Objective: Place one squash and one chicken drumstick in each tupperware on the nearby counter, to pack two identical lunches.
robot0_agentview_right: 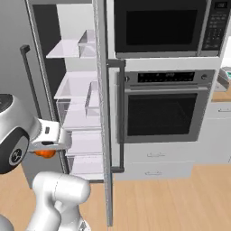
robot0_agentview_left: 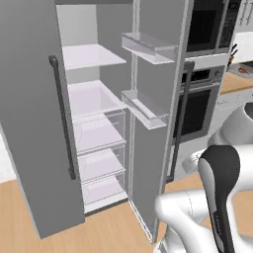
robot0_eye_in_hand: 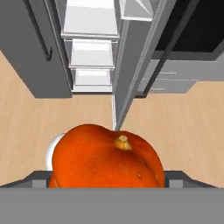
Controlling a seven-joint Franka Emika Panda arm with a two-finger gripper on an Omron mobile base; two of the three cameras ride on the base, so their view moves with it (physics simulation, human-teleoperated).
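Wooden flooring (robot0_eye_in_hand: 183, 127) lies below the fingers, which grip a glossy orange squash (robot0_eye_in_hand: 107, 157) across a wide spread. Just ahead, the open fridge door's (robot0_eye_in_hand: 131, 74) edge stands in the way, with empty fridge shelves (robot0_agentview_left: 94, 101) left and the wall oven (robot0_agentview_right: 164, 106) right.

Wooden floor (robot0_eye_in_hand: 183, 127), fridge shelves (robot0_agentview_left: 91, 55) (white)
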